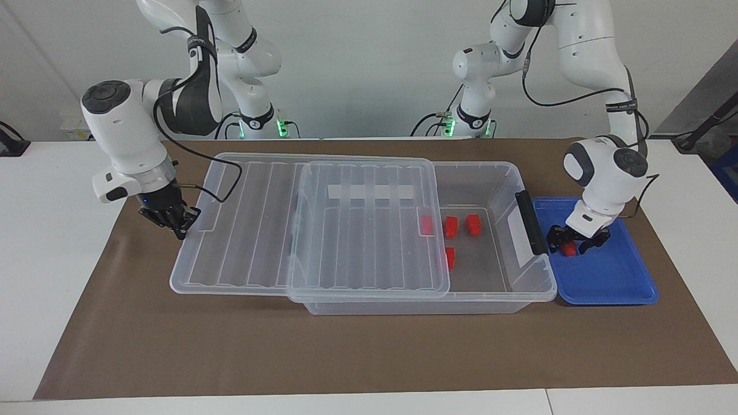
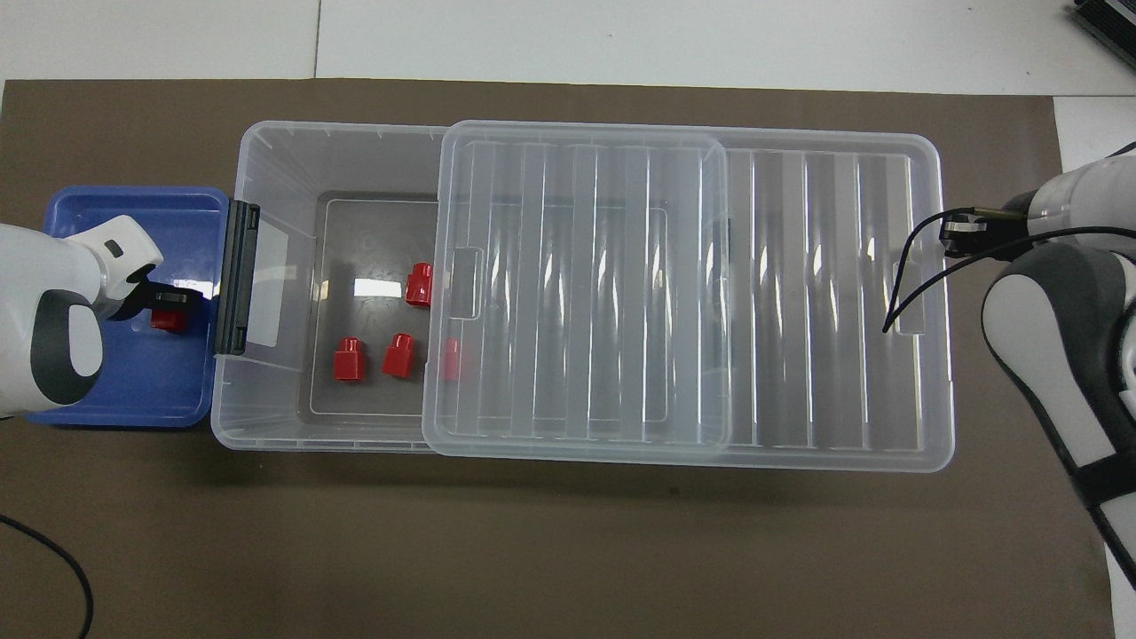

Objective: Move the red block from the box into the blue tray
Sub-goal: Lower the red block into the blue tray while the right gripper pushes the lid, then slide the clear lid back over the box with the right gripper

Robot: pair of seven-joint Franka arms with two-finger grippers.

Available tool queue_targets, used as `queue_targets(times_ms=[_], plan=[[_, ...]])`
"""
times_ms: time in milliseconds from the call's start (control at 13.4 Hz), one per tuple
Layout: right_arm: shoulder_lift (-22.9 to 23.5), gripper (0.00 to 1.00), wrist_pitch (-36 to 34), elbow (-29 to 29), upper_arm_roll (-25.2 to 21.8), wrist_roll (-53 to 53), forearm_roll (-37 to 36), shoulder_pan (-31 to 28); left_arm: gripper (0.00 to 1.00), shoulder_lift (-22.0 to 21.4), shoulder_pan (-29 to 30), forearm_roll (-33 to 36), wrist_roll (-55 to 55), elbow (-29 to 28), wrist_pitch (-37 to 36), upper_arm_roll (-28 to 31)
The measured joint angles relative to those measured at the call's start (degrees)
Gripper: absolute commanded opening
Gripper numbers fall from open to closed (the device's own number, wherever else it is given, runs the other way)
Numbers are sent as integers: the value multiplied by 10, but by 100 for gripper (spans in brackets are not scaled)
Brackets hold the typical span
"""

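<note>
My left gripper [image 1: 572, 249] is low in the blue tray [image 1: 611, 282], opening over a red block [image 1: 569, 249] that is at the tray's floor. In the overhead view the gripper [image 2: 169, 312] partly covers that block [image 2: 167, 321] in the tray [image 2: 133, 390]. The clear box [image 1: 501, 190] lies beside the tray with its black clip handle [image 1: 530, 222] at that end. Several more red blocks [image 2: 398, 355] lie on the box's floor, one of them under the lid. The ribbed lid [image 1: 259, 230] is slid halfway off toward the right arm's end. My right gripper [image 1: 183, 226] is at the lid's end rim.
The box [image 2: 266, 160], lid [image 2: 799, 311] and tray stand in a row on a brown mat [image 1: 369, 357]. White table [image 1: 34, 242] surrounds the mat. A black cable hangs from the right arm over the lid's end [image 2: 905, 284].
</note>
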Motion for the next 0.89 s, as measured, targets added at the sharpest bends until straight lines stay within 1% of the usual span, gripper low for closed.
queue_targets(times_ms=[149,446,595,744,893], plan=[[0,0,0,0,12,-2,0,0,100,0,-2,0,2,20,-27,-1],[0,0,0,0,38,-41,0,1,100,-4,-5,0,4,122,-172,-9],[0,0,0,0,53,-51,0,1,100,-13,-16,-2,4,163,-229,-11],[0,0,0,0,69,-53,0,2,100,-34,-29,-3,4,184,-255,-12],[0,0,0,0,85,-54,0,2,100,-63,-39,-3,5,185,-276,-12]])
